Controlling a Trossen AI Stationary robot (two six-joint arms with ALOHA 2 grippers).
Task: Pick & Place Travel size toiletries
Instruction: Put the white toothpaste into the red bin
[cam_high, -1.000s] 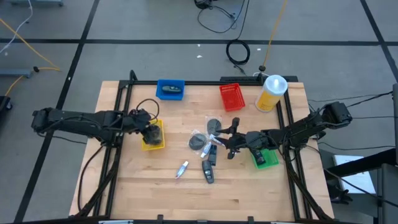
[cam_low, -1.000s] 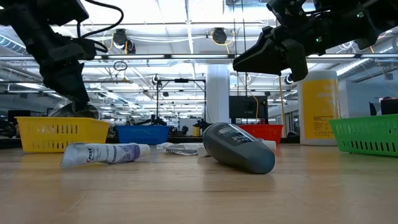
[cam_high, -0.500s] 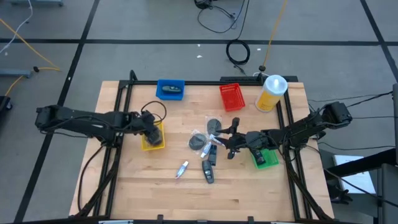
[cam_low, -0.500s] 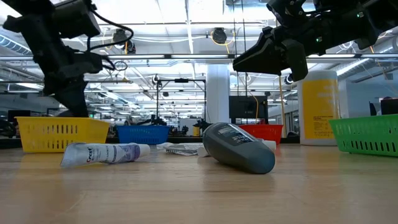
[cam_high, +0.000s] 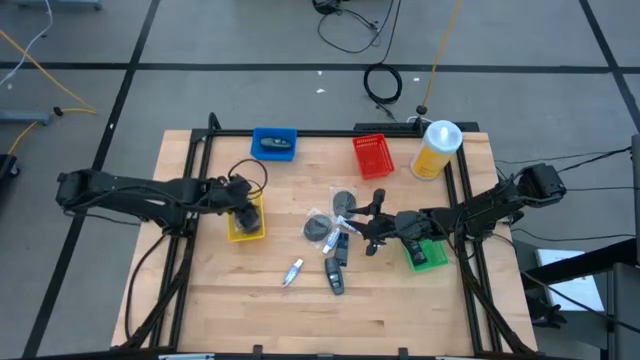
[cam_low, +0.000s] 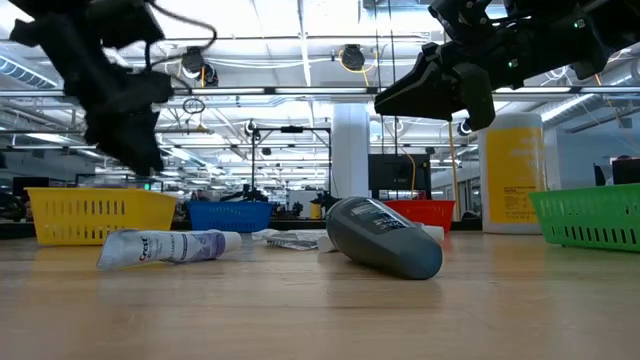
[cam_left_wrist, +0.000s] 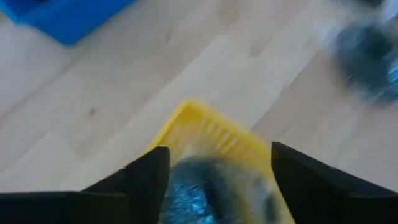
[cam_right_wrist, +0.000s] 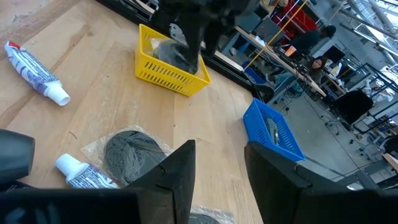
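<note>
The left gripper hangs with jaws open over the yellow bin, a wrapped grey disc inside. Right gripper jaws part-open, empty, above mid-bench toiletries.

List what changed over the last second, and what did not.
The left end effector shifted slightly over the yellow bin and stayed about level in the low view; its fingers now stand apart above a wrapped grey disc lying in the bin. The right end effector stayed put over the loose items, and the tube and dark bottle did not move.
</note>
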